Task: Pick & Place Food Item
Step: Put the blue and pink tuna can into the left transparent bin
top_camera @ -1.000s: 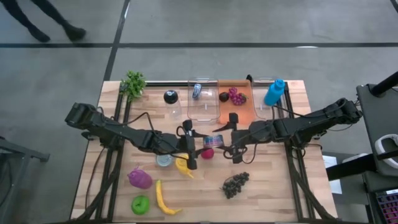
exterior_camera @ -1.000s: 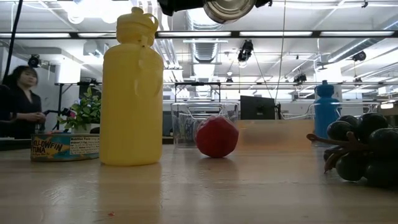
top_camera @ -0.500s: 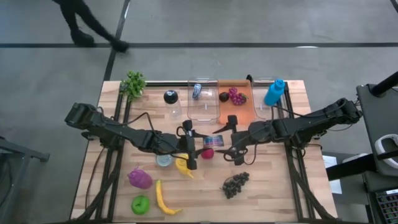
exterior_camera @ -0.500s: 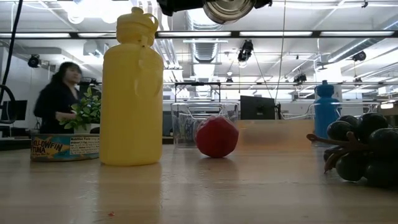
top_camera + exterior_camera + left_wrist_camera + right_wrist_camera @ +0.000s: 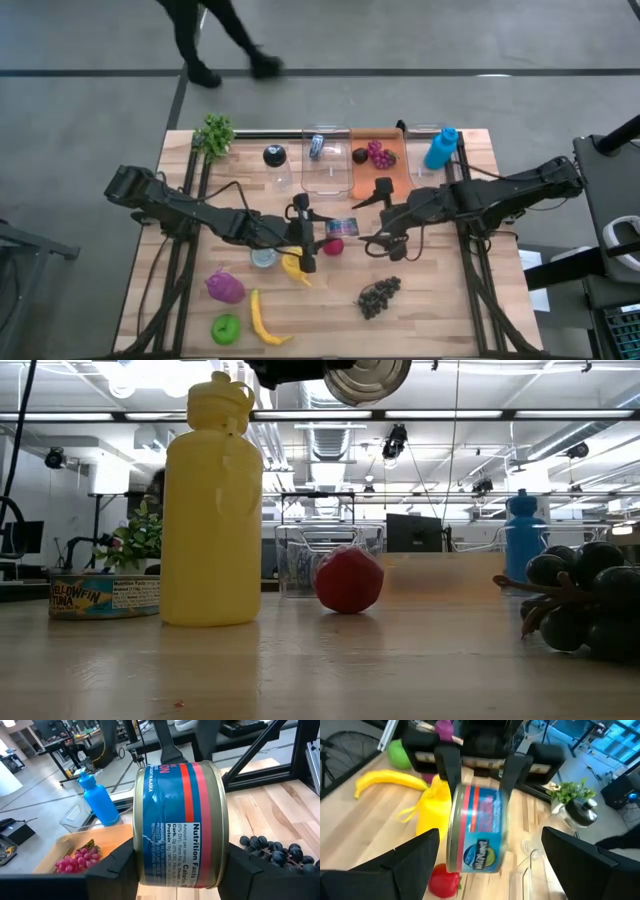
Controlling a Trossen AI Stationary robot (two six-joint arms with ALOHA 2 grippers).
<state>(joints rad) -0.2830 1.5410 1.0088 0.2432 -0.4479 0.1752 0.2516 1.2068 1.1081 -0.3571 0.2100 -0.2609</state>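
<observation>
A blue and red food can (image 5: 343,227) lies on its side in the air over the middle of the table, inside my left gripper (image 5: 328,230), which is shut on it. In the low view the can (image 5: 368,375) shows at the top, well above the table. My right gripper (image 5: 382,242) stands just right of the can, open and touching nothing. Its wrist view shows the can (image 5: 477,830) ahead, between its spread fingers. My left gripper pinches the can between its two fingers, one on each flat end (image 5: 139,845). The fingers (image 5: 447,765) reach in roughly level from the table's left side. The can is lifted clear and lies on its side, its label (image 5: 185,825) facing the wrist camera.
Below the can are a yellow bottle (image 5: 293,266), a red fruit (image 5: 334,247) and a tuna tin (image 5: 264,258). Grapes (image 5: 379,296), a banana (image 5: 262,318), a green apple (image 5: 227,328) and a purple item (image 5: 225,287) lie nearer. A clear bin (image 5: 325,165), an orange tray (image 5: 385,175) and a blue bottle (image 5: 441,148) line the far edge.
My right gripper has drawn back from the can toward the table's right edge. The can stays up in my left gripper. A person has walked past beyond the far edge.
</observation>
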